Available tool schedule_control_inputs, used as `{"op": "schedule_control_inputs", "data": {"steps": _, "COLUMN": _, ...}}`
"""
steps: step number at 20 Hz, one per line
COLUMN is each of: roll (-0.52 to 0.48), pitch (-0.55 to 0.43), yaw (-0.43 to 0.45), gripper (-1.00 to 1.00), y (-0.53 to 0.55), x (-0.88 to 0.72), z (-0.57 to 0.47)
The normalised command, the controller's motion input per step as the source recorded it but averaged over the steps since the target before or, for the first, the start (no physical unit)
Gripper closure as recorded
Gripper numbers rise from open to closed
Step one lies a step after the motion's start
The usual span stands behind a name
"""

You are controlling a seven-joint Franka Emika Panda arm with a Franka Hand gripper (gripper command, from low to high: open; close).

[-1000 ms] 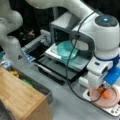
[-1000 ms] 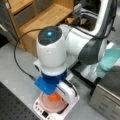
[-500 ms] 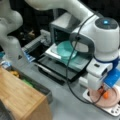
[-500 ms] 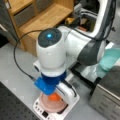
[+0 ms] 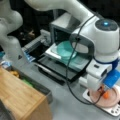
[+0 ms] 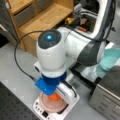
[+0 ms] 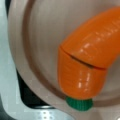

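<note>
The end effector (image 5: 104, 93) is hanging low over an orange plastic toy carrot with a green stem (image 7: 86, 62); whether it is spread or pinching cannot be told. The carrot is lying in a pink round plate (image 7: 37, 32), which is sitting on a white kitchen scale (image 6: 71, 103) on the grey desk (image 5: 67, 105). Not yet lifted.

Carrot (image 7: 87, 57) cropped at wrist view's right

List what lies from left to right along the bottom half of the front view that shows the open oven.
Wooden shelf top → black oven door → teal plate → gripper over the carrot → pink plate on the white scale.
</note>
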Motion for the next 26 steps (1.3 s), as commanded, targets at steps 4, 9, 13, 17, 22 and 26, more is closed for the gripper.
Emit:
{"op": "schedule_control_inputs", "data": {"steps": 4, "roll": -0.310, "pitch": -0.041, "yaw": 0.055, "gripper": -1.00, "y": -0.04, "x": 0.01, "z": -0.12}}
{"op": "schedule_control_inputs", "data": {"steps": 9, "roll": -0.285, "pitch": -0.049, "yaw": 0.037, "gripper": -1.00, "y": -0.02, "x": -0.01, "z": -0.06}}
{"op": "schedule_control_inputs", "data": {"steps": 13, "roll": -0.272, "pitch": -0.053, "yaw": 0.034, "gripper": -1.00, "y": 0.03, "x": -0.02, "z": -0.07}}
{"op": "schedule_control_inputs", "data": {"steps": 17, "roll": -0.292, "pitch": -0.069, "yaw": 0.036, "gripper": -1.00, "y": 0.06, "x": -0.01, "z": -0.16}}
{"op": "schedule_control_inputs", "data": {"steps": 22, "roll": -0.325, "pitch": -0.090, "yaw": 0.030, "gripper": -1.00, "y": 0.08, "x": -0.01, "z": -0.19}}
{"op": "schedule_control_inputs", "data": {"steps": 26, "roll": -0.323, "pitch": -0.092, "yaw": 0.026, "gripper": -1.00, "y": 0.09, "x": -0.03, "z": -0.14}}
